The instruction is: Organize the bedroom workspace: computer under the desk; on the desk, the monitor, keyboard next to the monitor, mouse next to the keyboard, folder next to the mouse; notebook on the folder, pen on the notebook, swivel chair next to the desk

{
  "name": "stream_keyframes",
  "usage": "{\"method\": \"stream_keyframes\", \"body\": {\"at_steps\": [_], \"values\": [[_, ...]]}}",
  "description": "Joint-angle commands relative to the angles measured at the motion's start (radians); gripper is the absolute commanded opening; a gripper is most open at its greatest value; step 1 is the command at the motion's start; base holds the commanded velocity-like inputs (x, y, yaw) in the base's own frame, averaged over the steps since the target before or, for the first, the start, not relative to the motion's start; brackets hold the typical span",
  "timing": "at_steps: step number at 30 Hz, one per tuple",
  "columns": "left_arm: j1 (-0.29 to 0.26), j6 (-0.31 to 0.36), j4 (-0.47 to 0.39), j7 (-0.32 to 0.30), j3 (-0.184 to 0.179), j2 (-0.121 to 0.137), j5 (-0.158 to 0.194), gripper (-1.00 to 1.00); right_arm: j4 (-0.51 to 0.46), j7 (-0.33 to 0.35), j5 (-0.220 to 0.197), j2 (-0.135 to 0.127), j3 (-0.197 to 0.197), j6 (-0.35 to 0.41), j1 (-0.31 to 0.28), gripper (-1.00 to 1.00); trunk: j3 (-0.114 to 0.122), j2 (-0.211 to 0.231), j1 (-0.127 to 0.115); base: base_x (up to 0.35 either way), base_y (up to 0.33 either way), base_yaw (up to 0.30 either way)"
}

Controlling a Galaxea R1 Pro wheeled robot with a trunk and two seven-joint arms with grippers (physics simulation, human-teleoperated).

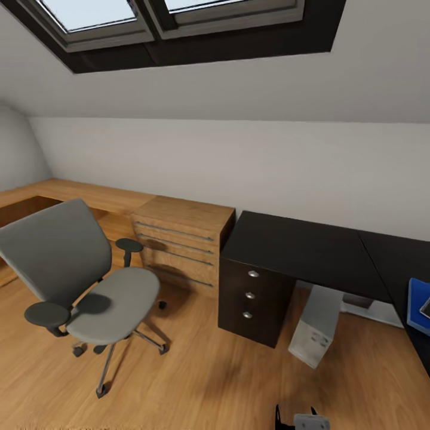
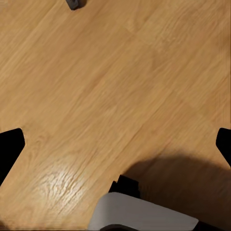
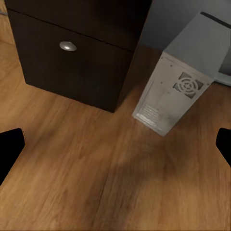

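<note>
The grey swivel chair (image 1: 89, 280) stands on the wood floor at the left, its seat bare. To its right is the black desk (image 1: 304, 248) with dark drawers and silver knobs. The light grey computer (image 1: 316, 325) stands upright under the desk; in the right wrist view the computer (image 3: 178, 91) is beside the drawer block (image 3: 68, 46). A blue folder (image 1: 418, 301) lies on the desk at the right edge, with a grey corner on it, cut off. My left gripper (image 2: 115, 147) is open over bare floor. My right gripper (image 3: 115, 147) is open, pointing at the floor before the computer.
A light wood cabinet (image 1: 182, 245) with drawers stands between chair and desk, joined to a long wooden counter (image 1: 71, 194) along the sloped wall. A white part of my base (image 2: 139, 214) is below the left gripper. A small grey foot of the chair stands on the floor.
</note>
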Motion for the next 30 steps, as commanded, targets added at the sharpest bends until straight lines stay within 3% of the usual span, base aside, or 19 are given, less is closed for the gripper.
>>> {"method": "stream_keyframes", "body": {"at_steps": [1, 6, 9, 12, 16, 18, 20, 21, 24, 30], "values": [[-0.001, -0.001, 0.003, 0.006, -0.008, 0.001, 0.007, 1.00, 0.002, -0.006, -0.003, 0.000, 0.009, -0.003, -0.001, 1.00, -0.002, -0.001, 0.000, 0.000, 0.000, 0.193], [-0.001, 0.035, 0.040, 0.002, -0.008, 0.003, 0.009, 1.00, 0.002, -0.012, -0.002, 0.001, 0.009, -0.024, 0.004, 1.00, -0.008, -0.001, 0.000, 0.000, 0.000, 0.192], [-0.001, 0.107, 0.047, 0.000, -0.007, 0.004, 0.007, 1.00, 0.001, -0.026, 0.000, 0.000, 0.009, -0.178, 0.042, 1.00, -0.012, -0.001, 0.000, 0.000, 0.000, 0.192], [-0.001, 0.108, 0.050, -0.013, -0.007, 0.006, 0.006, 1.00, -0.001, -0.031, 0.000, -0.004, 0.008, -0.228, 0.057, 1.00, -0.015, -0.001, 0.000, 0.000, 0.000, 0.189], [-0.001, -0.122, 0.069, -0.068, -0.016, 0.000, 0.004, 1.00, -0.003, -0.033, -0.001, -0.009, 0.008, -0.228, 0.061, 1.00, -0.020, -0.001, 0.000, 0.000, 0.000, 0.176], [-0.001, -0.319, 0.158, -0.080, -0.070, -0.032, -0.025, 1.00, -0.004, -0.033, -0.001, -0.009, 0.008, -0.228, 0.062, 1.00, -0.023, -0.001, 0.000, 0.000, 0.000, 0.172], [-0.001, -0.452, 0.209, -0.083, -0.110, -0.058, -0.046, 1.00, -0.004, -0.033, -0.001, -0.010, 0.008, -0.228, 0.062, 1.00, -0.025, -0.001, 0.000, 0.000, 0.000, 0.170], [-0.001, -0.496, 0.217, -0.082, -0.117, -0.064, -0.051, 1.00, -0.004, -0.033, -0.002, -0.010, 0.008, -0.228, 0.062, 1.00, -0.026, -0.001, 0.000, 0.000, 0.000, 0.170], [-0.001, -0.715, 0.246, -0.077, -0.137, -0.094, -0.068, 1.00, -0.004, -0.033, -0.003, -0.009, 0.008, -0.228, 0.062, 1.00, -0.030, -0.001, 0.000, 0.000, 0.000, 0.169], [-0.002, -0.723, 0.261, -0.069, -0.140, -0.109, -0.070, 1.00, -0.004, -0.033, -0.004, -0.009, 0.008, -0.228, 0.062, 1.00, -0.038, -0.001, 0.000, 0.000, 0.000, 0.169]]}}
